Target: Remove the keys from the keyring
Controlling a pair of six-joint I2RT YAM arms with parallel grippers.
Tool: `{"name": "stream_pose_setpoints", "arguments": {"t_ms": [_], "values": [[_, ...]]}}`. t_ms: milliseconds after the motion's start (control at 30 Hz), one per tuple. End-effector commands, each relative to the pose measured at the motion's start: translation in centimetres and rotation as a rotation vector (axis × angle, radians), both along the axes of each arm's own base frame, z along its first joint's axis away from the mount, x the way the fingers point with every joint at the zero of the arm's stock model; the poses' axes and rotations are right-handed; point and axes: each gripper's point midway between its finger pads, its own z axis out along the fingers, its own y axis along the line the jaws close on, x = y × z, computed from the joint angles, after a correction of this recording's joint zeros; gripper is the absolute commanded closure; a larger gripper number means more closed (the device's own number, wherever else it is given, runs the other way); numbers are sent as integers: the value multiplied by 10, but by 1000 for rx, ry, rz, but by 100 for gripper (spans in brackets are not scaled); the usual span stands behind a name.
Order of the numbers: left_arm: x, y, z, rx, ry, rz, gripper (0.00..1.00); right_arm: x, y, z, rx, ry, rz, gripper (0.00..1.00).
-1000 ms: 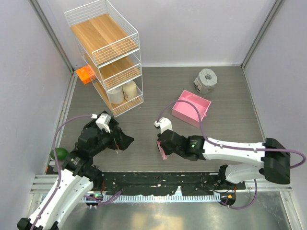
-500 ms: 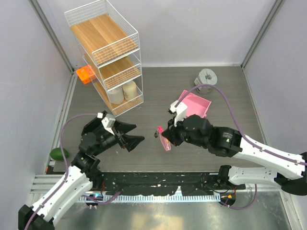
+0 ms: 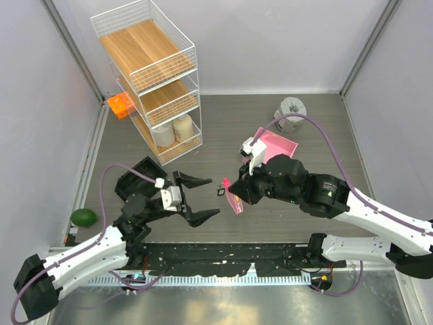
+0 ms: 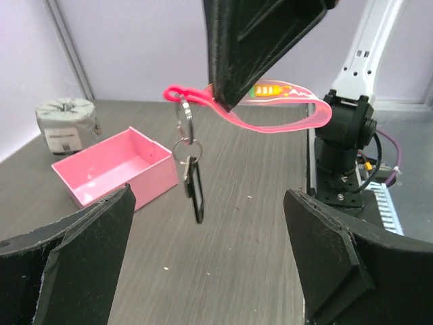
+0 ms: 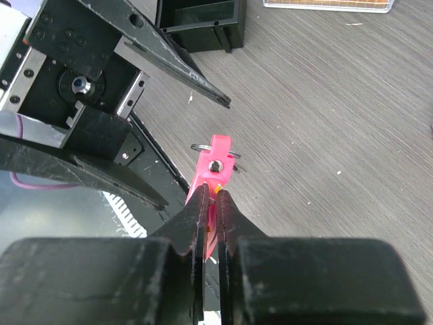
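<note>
My right gripper point(image 3: 241, 192) is shut on the keyring point(image 3: 233, 200), a narrow pink-red strip, and holds it above the table; the strip shows clamped between my fingers in the right wrist view point(image 5: 211, 172). In the left wrist view the strip point(image 4: 270, 115) hangs level, with metal rings and a black-headed key point(image 4: 192, 189) dangling from its left end. The key is a small dark speck in the top view point(image 3: 221, 191). My left gripper point(image 3: 201, 198) is wide open, level, pointing at the key from the left, a short gap away.
A pink tray point(image 3: 276, 150) lies on the table behind the right arm, with a grey roll point(image 3: 289, 112) beyond it. A white wire shelf rack point(image 3: 150, 78) stands at the back left, an orange block point(image 3: 119, 104) beside it. A green object point(image 3: 84, 217) lies at the left edge.
My right gripper lifted the keyring off the table and now holds it steady in the air. My left gripper swung level, moved right and toward the key, jaws open.
</note>
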Motion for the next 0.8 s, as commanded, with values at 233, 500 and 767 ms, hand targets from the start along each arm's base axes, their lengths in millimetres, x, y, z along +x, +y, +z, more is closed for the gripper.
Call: {"name": "stream_pose_setpoints", "arguments": {"t_ms": [233,500,767], "values": [[23,-26,16,48,-227,140,4,-9,12,26,90,17,56,93],[34,-34,28,-13,-166,166,13,-18,13,24,115,41,97,93],[37,-17,24,-19,-153,233,100,-11,-2,13,90,37,20,94]]}}
